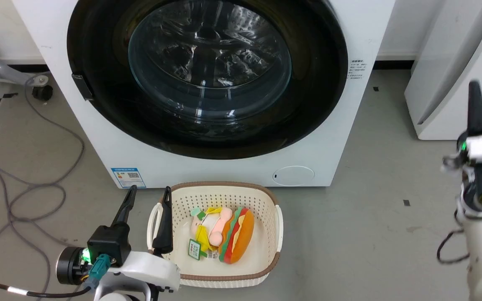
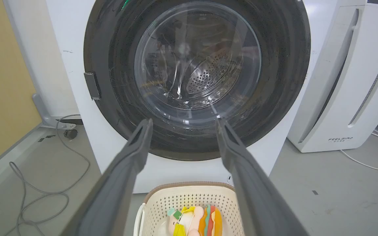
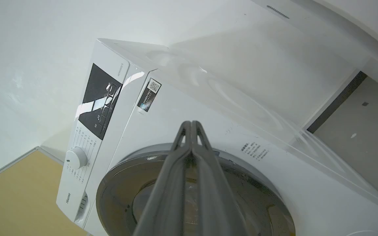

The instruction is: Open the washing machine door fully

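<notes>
Door status: the washing machine door (image 1: 209, 71) is shut, flush in the front of the washing machine (image 1: 349, 138). It takes the upper centre of the head frame. Nothing of the task is done yet.

Left gripper (image 1: 150, 189) sits at lower left of the head frame with its fingers spread wide and nothing between them. It hovers just over the left rim of the basket (image 1: 272, 200), which stands on the floor right in front of the machine. In the left wrist view the gripper (image 2: 183, 120) frames the lower part of the glass, so it is aimed at the door but well short of it. Spread fingers make sense for hooking an edge.

Right gripper (image 1: 474, 90) is at the right edge of the head frame, fingers pressed together, holding nothing, raised beside the white appliance (image 2: 340, 98). Its wrist view looks up the machine front to the dial (image 3: 76, 158), gripper (image 3: 190, 124) over the door's top rim. Reads as on the move.

A small dark tab (image 1: 83, 86) sits on the ring's left edge and looks like the hinge. Can't tell the hinge side for sure, probably left of frame.

Risk: the basket and the plush burger (image 1: 237, 240) sit under the door's swing, and cables (image 1: 36, 196) lie on the floor at left.
</notes>
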Tool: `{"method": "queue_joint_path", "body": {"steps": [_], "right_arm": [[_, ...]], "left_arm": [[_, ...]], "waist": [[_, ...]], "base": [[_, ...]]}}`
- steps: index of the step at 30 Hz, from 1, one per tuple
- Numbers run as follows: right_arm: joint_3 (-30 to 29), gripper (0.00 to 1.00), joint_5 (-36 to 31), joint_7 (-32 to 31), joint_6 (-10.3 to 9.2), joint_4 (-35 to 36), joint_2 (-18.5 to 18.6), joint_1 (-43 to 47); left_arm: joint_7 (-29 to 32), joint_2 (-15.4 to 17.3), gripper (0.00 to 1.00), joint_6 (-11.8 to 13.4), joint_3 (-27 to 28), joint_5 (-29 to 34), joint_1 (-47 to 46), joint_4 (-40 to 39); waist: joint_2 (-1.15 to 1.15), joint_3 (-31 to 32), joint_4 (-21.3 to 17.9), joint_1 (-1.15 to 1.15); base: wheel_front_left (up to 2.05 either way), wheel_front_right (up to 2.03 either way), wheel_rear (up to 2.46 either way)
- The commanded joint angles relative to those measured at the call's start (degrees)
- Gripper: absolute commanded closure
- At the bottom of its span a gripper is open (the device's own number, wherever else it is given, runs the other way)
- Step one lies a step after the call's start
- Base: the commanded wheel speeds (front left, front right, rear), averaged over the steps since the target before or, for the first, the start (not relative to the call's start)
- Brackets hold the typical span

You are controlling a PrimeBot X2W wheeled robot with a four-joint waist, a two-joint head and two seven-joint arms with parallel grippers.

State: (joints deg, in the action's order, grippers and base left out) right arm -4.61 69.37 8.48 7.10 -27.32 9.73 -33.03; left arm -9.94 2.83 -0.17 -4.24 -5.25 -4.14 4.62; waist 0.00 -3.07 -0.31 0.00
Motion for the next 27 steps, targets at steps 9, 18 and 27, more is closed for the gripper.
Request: {"method": "queue_joint_path", "body": {"steps": [9,18,27], "right_arm": [[3.87,1.0,6.33,-2.86,0.3,-10.76,5.54,-15.76],[12.23,1.0,7.59,-11.34,0.33,-23.23,9.11,-30.98],[23.11,1.0,6.47,-23.72,0.36,-35.53,8.93,-45.34]], "left_arm": [[-1.54,0.04,0.0,-0.85,-0.07,-0.36,-2.32,-0.62],[-2.62,0.05,0.0,-1.27,-0.34,-0.57,-4.04,-1.15],[-3.82,0.05,0.0,-1.7,-1.04,-1.23,-6.62,-1.38]], "waist": [[0.0,-2.46,0.8,0.0],[0.0,-5.41,1.51,0.0],[0.0,-9.19,2.37,0.0]], "base": [[0.0,0.0,0.0],[0.0,0.0,0.0],[0.0,0.0,0.0]]}}
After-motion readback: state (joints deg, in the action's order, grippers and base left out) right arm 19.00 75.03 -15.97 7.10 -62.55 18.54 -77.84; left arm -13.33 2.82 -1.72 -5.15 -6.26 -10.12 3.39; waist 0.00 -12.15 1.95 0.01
